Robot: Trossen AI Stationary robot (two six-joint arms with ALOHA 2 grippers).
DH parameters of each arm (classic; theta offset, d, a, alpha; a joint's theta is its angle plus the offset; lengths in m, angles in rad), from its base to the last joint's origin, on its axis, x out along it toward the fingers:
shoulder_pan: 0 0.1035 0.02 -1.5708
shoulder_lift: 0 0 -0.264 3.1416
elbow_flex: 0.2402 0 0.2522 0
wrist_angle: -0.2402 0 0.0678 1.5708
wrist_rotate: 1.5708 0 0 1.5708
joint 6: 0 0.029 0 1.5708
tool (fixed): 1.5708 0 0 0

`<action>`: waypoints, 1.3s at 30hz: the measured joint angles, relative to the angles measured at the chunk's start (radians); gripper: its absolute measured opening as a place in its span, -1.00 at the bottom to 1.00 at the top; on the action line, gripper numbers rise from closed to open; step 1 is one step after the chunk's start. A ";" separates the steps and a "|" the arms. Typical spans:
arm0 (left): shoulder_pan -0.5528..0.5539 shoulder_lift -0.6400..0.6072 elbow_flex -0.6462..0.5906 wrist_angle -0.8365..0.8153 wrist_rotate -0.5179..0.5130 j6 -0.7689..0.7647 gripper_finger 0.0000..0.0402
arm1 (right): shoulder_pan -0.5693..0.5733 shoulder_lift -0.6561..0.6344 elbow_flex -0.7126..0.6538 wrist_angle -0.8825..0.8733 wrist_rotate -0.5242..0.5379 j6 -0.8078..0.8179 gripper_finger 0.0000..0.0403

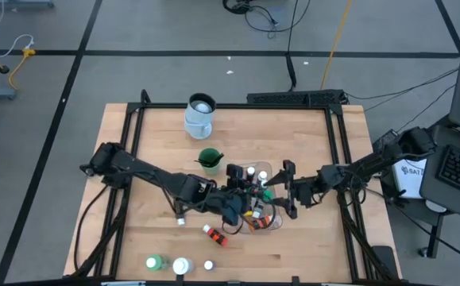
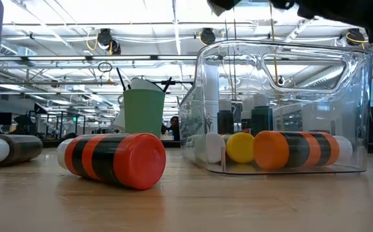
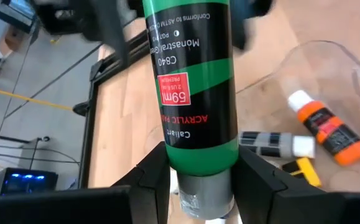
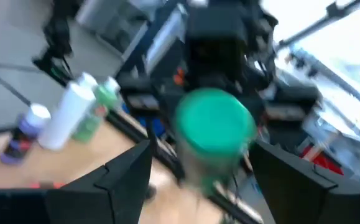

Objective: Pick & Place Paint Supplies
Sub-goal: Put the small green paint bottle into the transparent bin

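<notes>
While you look down on the worktop (image 1: 166, 246), both arms meet just right of its centre, over the clear tub (image 2: 283, 109). The pale jug (image 1: 200, 114) stands at twelve o'clock, and the green cup (image 1: 210, 160) holding brushes lies between jug and tub. Your left tool (image 3: 198, 180) grips a green paint bottle (image 3: 195, 81) near its cap end. Your right tool (image 4: 198, 168) faces that bottle's round green end with its fingers spread wide, clear of it. Inside the tub lie an orange-striped bottle (image 2: 296, 149) and a yellow-ended one (image 2: 240, 147). A red-striped bottle (image 2: 112, 159) lies on the wood at seven o'clock from the tub. More bottles (image 1: 180, 265) stand along the six o'clock edge.
</notes>
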 joint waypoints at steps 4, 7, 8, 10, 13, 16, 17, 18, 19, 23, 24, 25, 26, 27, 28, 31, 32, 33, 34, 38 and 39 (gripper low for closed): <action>0.018 -0.001 0.000 -0.003 0.008 -0.001 -0.39 | 0.009 0.021 0.000 0.061 -0.074 0.033 0.31; 0.030 -0.001 0.000 -0.015 0.042 -0.016 -0.39 | 0.009 0.028 0.000 0.060 -0.089 0.073 0.29; 0.034 -0.001 0.000 -0.016 0.055 -0.022 -0.39 | 0.009 0.027 0.000 0.059 -0.081 0.082 0.29; 0.042 -0.001 0.000 -0.018 0.068 -0.027 -0.39 | 0.009 0.027 0.000 0.058 -0.059 0.097 0.28; 0.044 -0.001 0.000 -0.020 0.074 -0.033 -0.39 | 0.008 0.027 0.000 0.055 -0.052 0.100 0.28; 0.049 -0.001 0.000 -0.029 0.084 -0.040 -0.39 | 0.008 0.027 0.000 0.052 -0.047 0.105 0.27; 0.049 -0.001 0.000 -0.031 0.084 -0.040 -0.39 | 0.007 0.027 0.000 0.052 -0.046 0.115 0.27; 0.049 -0.001 0.000 -0.031 0.084 -0.040 -0.39 | 0.004 0.027 0.000 0.053 -0.048 0.121 0.27; 0.049 -0.001 0.000 -0.030 0.083 -0.040 -0.39 | -0.001 0.027 0.000 0.059 -0.052 0.125 0.27; 0.052 -0.001 0.000 -0.032 0.080 -0.042 -0.39 | -0.022 0.027 0.000 0.074 -0.056 0.134 0.23; 0.052 -0.001 0.000 -0.033 0.080 -0.044 -0.39 | -0.027 0.027 0.000 0.073 -0.056 0.144 0.19; 0.052 -0.001 0.000 -0.032 0.080 -0.044 -0.39 | -0.031 0.027 0.000 0.072 -0.059 0.153 0.15; 0.052 -0.001 0.000 -0.032 0.080 -0.044 -0.39 | -0.036 0.027 0.000 0.073 -0.072 0.159 0.09; 0.054 -0.001 0.000 -0.033 0.080 -0.043 -0.39 | -0.040 0.027 0.000 0.073 -0.087 0.162 0.04; 0.055 -0.001 0.000 -0.033 0.084 -0.039 -0.39 | -0.044 0.027 0.000 0.073 -0.103 0.166 -0.03; 0.056 -0.001 0.000 -0.035 0.088 -0.042 -0.39 | -0.052 0.027 0.000 0.072 -0.121 0.184 -0.23; 0.058 -0.001 0.000 -0.036 0.088 -0.041 -0.39 | -0.054 0.027 0.000 0.071 -0.121 0.185 -0.29; 0.058 -0.001 0.000 -0.037 0.088 -0.041 -0.39 | -0.058 0.027 0.000 0.067 -0.122 0.183 -0.35; 0.058 -0.001 0.000 -0.038 0.087 -0.041 -0.39 | -0.059 0.027 0.000 0.064 -0.124 0.179 -0.40; 0.057 -0.001 0.000 -0.041 0.086 -0.048 -0.39 | -0.059 0.027 0.000 0.061 -0.125 0.160 -0.43; 0.057 -0.001 0.000 -0.041 0.085 -0.048 -0.39 | -0.057 0.027 0.000 0.060 -0.125 0.154 -0.43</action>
